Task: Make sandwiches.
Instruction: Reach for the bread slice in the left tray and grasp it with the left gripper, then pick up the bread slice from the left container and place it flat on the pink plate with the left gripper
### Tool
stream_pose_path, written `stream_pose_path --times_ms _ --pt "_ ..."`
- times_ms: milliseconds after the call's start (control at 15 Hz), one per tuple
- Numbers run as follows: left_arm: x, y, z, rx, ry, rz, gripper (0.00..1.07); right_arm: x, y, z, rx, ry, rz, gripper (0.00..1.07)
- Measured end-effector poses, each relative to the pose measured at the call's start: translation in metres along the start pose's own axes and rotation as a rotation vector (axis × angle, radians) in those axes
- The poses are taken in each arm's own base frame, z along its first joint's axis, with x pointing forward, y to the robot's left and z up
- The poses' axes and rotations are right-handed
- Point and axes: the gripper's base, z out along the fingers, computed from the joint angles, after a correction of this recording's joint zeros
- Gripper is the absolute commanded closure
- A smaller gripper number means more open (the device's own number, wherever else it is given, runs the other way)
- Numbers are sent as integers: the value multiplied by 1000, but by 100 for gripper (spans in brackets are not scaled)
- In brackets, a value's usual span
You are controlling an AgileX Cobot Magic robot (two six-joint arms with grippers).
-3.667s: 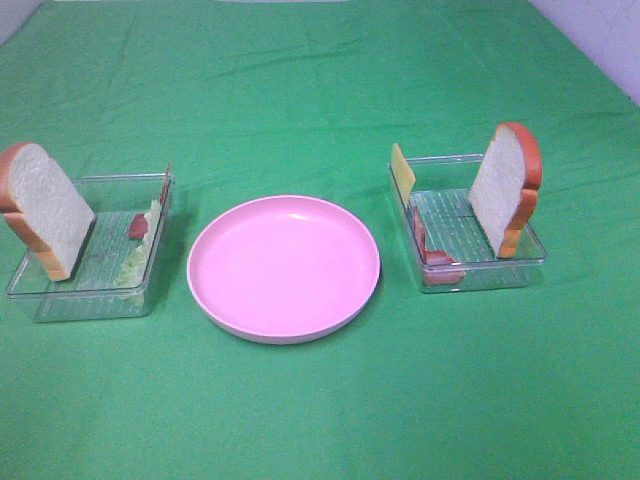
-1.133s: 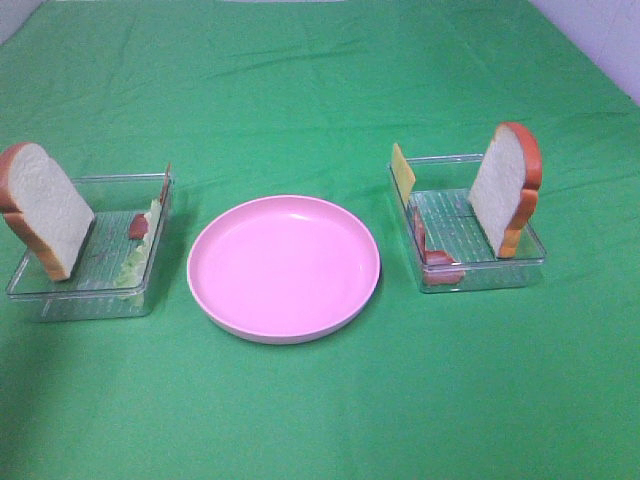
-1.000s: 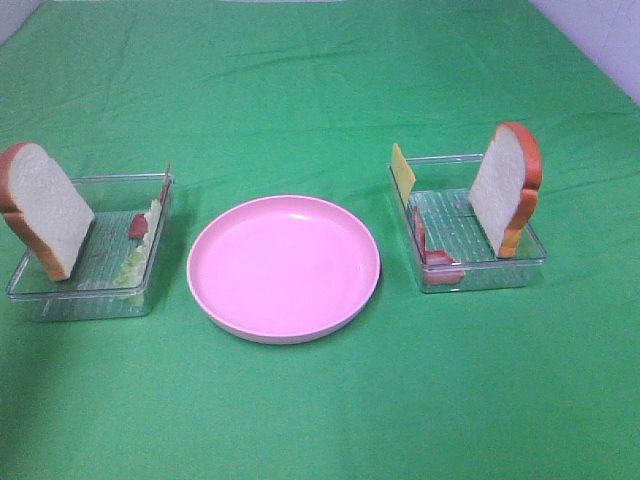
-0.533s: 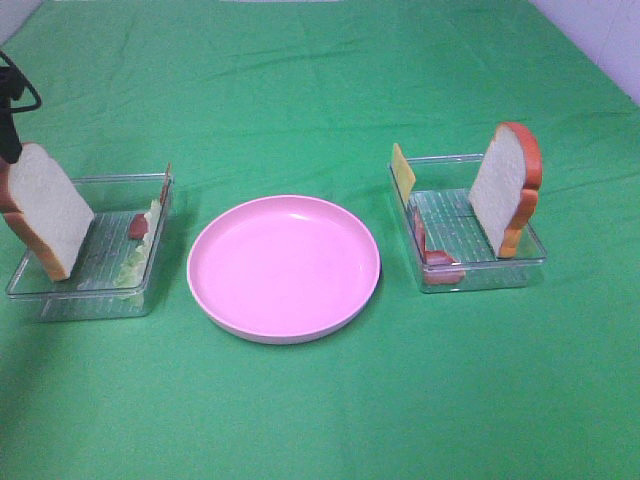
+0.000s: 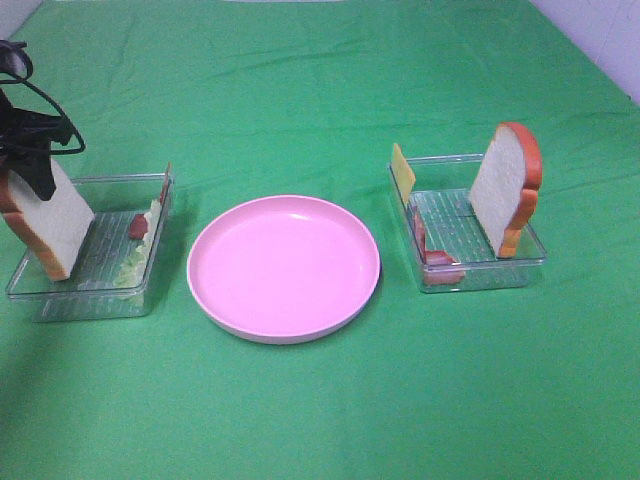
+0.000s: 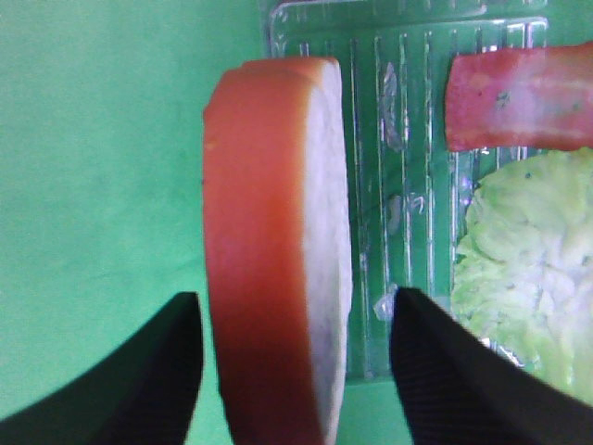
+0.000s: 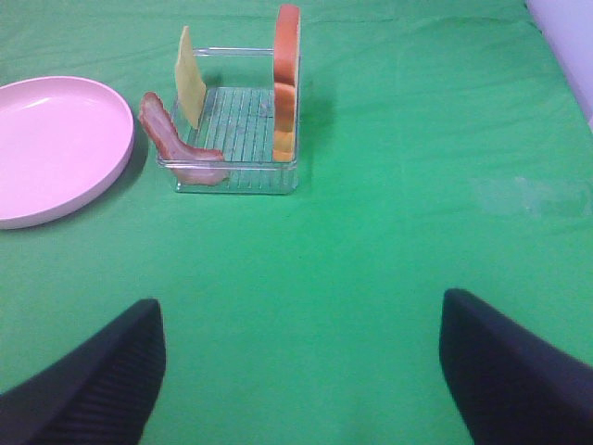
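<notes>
A white bread slice with orange-brown crust (image 5: pixel 48 215) stands upright at the left end of the left clear tray (image 5: pixel 95 290). My left gripper (image 5: pixel 35 165) is over its top, open. In the left wrist view its fingers (image 6: pixel 139 371) straddle the slice (image 6: pixel 278 250) without closing on it. Lettuce (image 6: pixel 528 260) and a bacon strip (image 6: pixel 519 97) lie in the same tray. A second bread slice (image 5: pixel 505 185), a cheese slice (image 5: pixel 402 170) and bacon (image 5: pixel 435 255) sit in the right tray (image 5: pixel 525 262). My right gripper (image 7: pixel 301 371) is open and empty over bare cloth, well short of that tray (image 7: pixel 236 176).
A round pink plate (image 5: pixel 284 266) sits between the two trays on the green cloth. It also shows at the edge of the right wrist view (image 7: pixel 56 144). The right gripper does not show in the exterior view.
My left arm has come in from the left edge and lowered its open gripper over the top of the left bread slice. Nothing else has moved.
</notes>
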Motion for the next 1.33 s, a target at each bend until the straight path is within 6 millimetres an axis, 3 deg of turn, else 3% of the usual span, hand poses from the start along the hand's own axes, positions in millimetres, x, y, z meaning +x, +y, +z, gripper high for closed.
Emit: stream_pose_path --times_ms 67,200,333,533,800,867,933,1000,1200,1333 --pt "0 0 0 0 -1 0 79 0 0 0 0 0 0 30" --pt "0 0 0 2 -1 -2 103 0 0 0 0 0 0 30" --pt "0 -1 0 2 -1 -1 107 0 0 0 0 0 0 30" --pt "2 -2 -20 3 -34 5 107 0 0 0 0 0 0 30" --pt "20 -9 -102 23 -194 16 107 0 0 0 0 0 0 30" --pt "23 -10 -112 33 -216 14 107 0 0 0 0 0 0 30" --pt "37 -20 -153 118 -319 -5 107 0 0 0 0 0 0 30" --pt "43 -24 -168 164 -357 -14 107 0 0 0 0 0 0 30" --pt "52 -39 -189 335 -404 -52 107 0 0 0 0 0 0 30" --pt "49 -49 -188 457 -401 -34 107 0 0 0 0 0 0 30"
